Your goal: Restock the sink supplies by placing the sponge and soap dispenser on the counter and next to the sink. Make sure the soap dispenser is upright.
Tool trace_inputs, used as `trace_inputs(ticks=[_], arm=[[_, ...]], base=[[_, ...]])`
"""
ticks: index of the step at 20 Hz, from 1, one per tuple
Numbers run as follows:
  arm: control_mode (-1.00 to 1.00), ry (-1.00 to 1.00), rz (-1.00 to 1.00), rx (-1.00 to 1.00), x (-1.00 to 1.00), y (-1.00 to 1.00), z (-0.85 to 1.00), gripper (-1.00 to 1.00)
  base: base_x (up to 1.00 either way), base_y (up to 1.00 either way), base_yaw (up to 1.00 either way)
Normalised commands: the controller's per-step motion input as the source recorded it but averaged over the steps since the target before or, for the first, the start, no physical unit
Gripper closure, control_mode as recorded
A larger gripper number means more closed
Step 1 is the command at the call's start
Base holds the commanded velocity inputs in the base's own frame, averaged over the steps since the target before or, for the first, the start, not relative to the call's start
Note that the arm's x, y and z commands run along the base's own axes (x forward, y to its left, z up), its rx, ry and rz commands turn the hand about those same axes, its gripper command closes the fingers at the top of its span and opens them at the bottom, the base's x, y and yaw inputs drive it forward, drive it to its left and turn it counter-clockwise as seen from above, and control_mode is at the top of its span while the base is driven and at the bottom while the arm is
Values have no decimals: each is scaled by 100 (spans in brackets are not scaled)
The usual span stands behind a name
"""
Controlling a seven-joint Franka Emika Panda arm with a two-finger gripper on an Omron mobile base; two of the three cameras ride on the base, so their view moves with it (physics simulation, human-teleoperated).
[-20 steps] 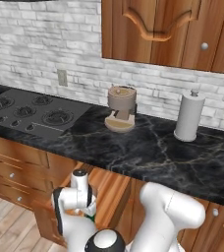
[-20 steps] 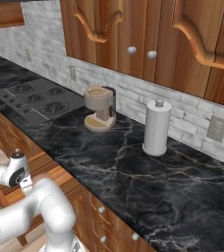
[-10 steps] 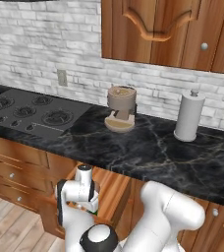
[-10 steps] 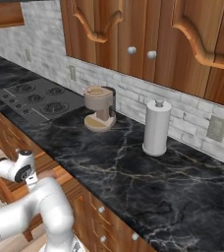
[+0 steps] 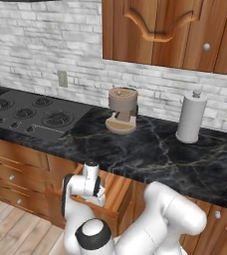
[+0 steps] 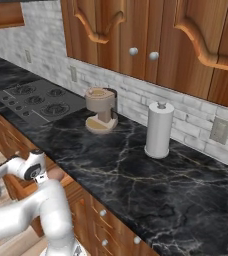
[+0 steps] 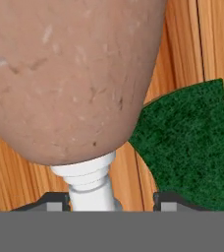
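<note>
Two dark finger tips (image 7: 60,201) peek up at the foot of the hand view, flanking the white pump neck of one egg-shaped brown-tan soap dispenser (image 7: 70,78); whether they are clamping it or merely straddling it cannot be told. The gripper (image 7: 111,203) is down inside an open wooden drawer (image 5: 116,195) below the black marble counter (image 5: 150,154). The dispenser lies on the drawer's wood floor, its body cut off at the top and left. One green sponge (image 7: 187,142) sits just beside the dispenser, touching its edge, partly cut off at the right. On the counter stand one tan cylindrical coffee machine (image 5: 122,110), one white paper-towel roll (image 5: 190,117) well apart from it, and one black stovetop (image 5: 28,113) at the counter's far end.
</note>
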Motion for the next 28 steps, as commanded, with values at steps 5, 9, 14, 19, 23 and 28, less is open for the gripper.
trace_inputs(ticks=[5, 9, 14, 19, 23, 28], arm=[[-100, -2, -1, -6, -5, 11, -13, 100], [-100, -1, -5, 0, -56, 27, -1, 100], [-100, 0, -7, 0, -96, 33, 1, 100], [-100, -14, -4, -2, -95, 26, 65, 100], [-100, -20, 0, -6, -64, 32, 100, 100], [-100, -7, -3, 0, -46, 25, 100, 100]], base=[[0, 0, 0], [0, 0, 0], [0, 0, 0], [0, 0, 0], [0, 0, 0], [0, 0, 0]])
